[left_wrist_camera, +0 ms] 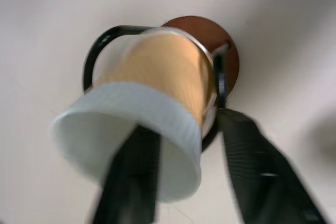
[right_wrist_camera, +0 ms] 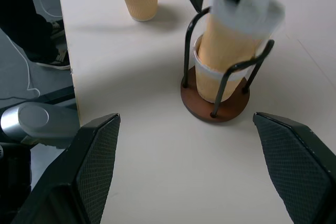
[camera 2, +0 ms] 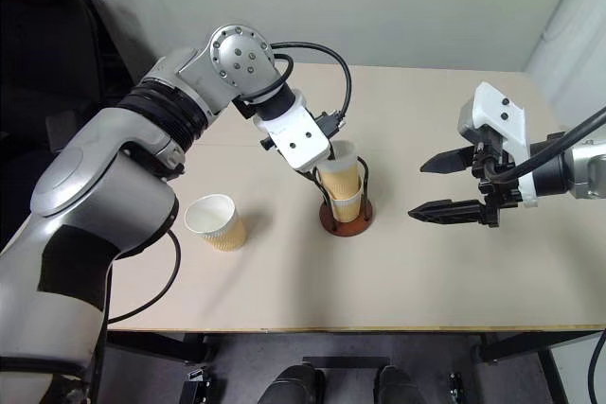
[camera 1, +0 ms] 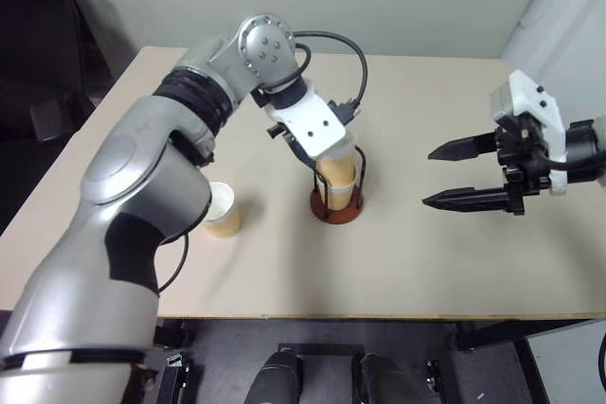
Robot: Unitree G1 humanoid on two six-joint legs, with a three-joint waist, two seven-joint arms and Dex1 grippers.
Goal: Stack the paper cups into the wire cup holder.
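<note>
The wire cup holder [camera 2: 346, 221], a reddish-brown disc with black wire loops, stands mid-table. One paper cup [right_wrist_camera: 215, 80] sits low inside it. A second paper cup [camera 2: 339, 169] is nested into that one, tilted, with its white rim well above the loops. My left gripper [left_wrist_camera: 184, 124] hangs right over this upper cup, open, one finger [left_wrist_camera: 131, 177] inside the rim and the other outside it, with a gap to the cup wall. A third paper cup [camera 2: 216, 222] stands upright on the table to the holder's left. My right gripper [camera 2: 418, 191] hovers open to the holder's right, holding nothing.
The beige table [camera 2: 312, 309] has bare surface in front of the holder and between it and my right gripper. Its front edge runs below the cups. A dark chair [camera 1: 43, 92] and floor lie beyond the table's left side.
</note>
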